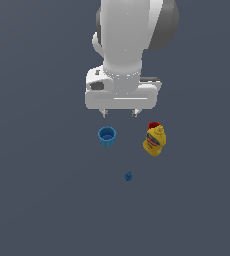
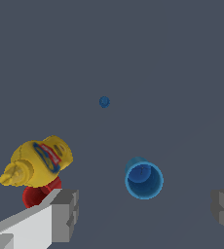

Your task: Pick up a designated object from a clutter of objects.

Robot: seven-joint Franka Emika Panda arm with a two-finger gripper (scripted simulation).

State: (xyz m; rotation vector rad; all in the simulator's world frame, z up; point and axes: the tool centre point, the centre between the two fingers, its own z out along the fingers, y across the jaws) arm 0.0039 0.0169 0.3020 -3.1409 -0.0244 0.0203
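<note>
We hover fingers (image 2: 145, 214) spread apart above blue cup (image 2: 143, 179), nothing gripped. Cup upright on table (image 1: 37, 190), apart from mustard bottle (image 1: 155, 141). Descent, grasp, lift remain.

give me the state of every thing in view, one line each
blue cup: upright, mouth open upward, looks empty, not held, standing apart from the other things
mustard bottle: leaning over, cap on, against the red item
red item: mostly hidden behind the bottle, untouched by the arm
dark blue lump: lying alone, apart from the rest
gripper: jaws wide open, empty, above the floor near the cup
</note>
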